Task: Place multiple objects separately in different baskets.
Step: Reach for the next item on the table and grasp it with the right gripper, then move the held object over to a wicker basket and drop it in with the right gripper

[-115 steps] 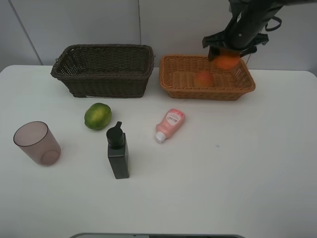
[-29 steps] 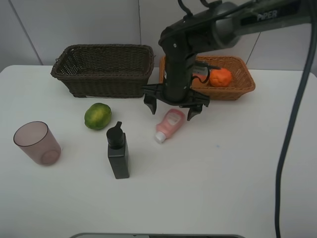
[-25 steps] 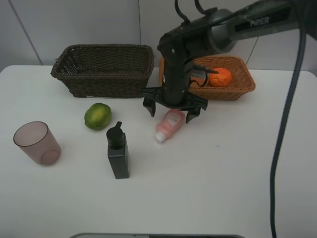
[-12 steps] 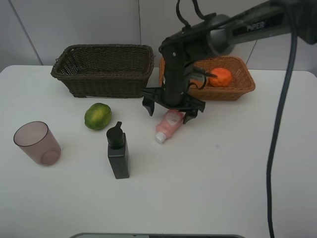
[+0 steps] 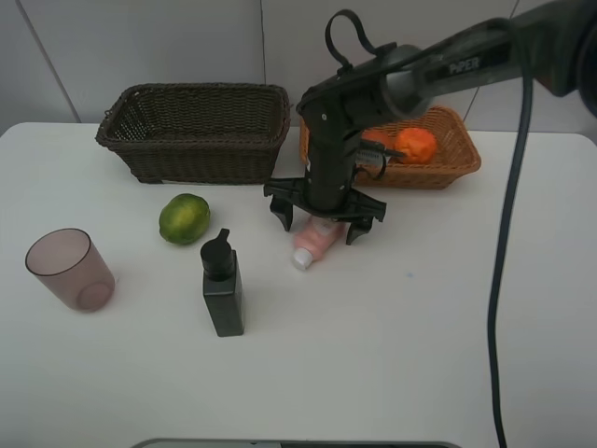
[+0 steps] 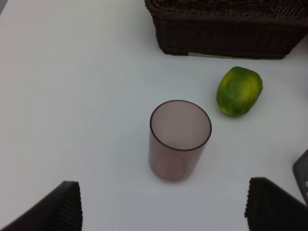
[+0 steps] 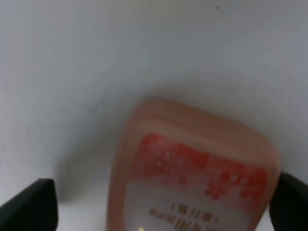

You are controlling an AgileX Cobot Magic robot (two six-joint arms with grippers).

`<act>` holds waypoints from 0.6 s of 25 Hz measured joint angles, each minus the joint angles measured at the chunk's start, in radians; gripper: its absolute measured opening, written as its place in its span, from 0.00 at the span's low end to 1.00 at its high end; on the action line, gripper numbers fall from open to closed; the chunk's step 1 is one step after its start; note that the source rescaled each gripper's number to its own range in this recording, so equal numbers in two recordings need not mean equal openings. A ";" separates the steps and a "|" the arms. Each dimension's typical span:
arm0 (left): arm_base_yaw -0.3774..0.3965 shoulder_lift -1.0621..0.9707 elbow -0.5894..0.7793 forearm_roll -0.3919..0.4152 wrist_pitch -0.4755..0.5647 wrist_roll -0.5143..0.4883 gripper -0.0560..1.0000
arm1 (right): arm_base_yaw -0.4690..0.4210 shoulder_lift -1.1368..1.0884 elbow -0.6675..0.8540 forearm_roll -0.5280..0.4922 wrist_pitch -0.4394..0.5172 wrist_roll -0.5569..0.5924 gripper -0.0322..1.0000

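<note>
The right hand (image 5: 320,224) hangs at the centre of the exterior view. Its jaws are spread wide and empty, straddling the pink squeeze bottle (image 5: 310,245). The bottle lies on its side on the white worktop (image 5: 448,308), cap toward the lower left. The right wrist view shows the bottle's labelled body between the two fingertips, with the jaws not closed on it.

The step in hand appears to be picking up this bottle. To do it well, the hand should keep its fingertips down at the worktop and centre across the bottle's width. It should then close gently, since the soft body will likely squash and could slip.

The orange (image 5: 415,145) already sits in the tan basket (image 5: 424,175) at upper right, so the bottle probably belongs in the dark basket (image 5: 196,159) at upper left. The left hand (image 6: 166,211) is released and holds nothing, looking down on the mauve cup (image 6: 179,139).
</note>
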 joint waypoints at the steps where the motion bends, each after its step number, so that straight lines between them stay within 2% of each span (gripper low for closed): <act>1: 0.000 0.000 0.000 0.000 0.000 0.000 0.84 | 0.000 0.000 0.000 0.000 0.000 0.000 0.89; 2: 0.000 0.000 0.000 0.000 0.000 0.000 0.84 | 0.000 0.001 0.000 0.000 0.000 0.000 0.83; 4: 0.000 0.000 0.000 0.000 0.000 0.000 0.84 | 0.000 0.001 0.000 -0.003 0.000 0.000 0.54; 6: 0.000 0.000 0.000 0.000 0.000 0.000 0.84 | 0.000 0.003 0.000 -0.004 -0.002 0.000 0.04; 15: 0.000 0.000 0.000 0.000 0.000 0.000 0.84 | 0.000 0.003 0.000 -0.003 0.007 0.000 0.04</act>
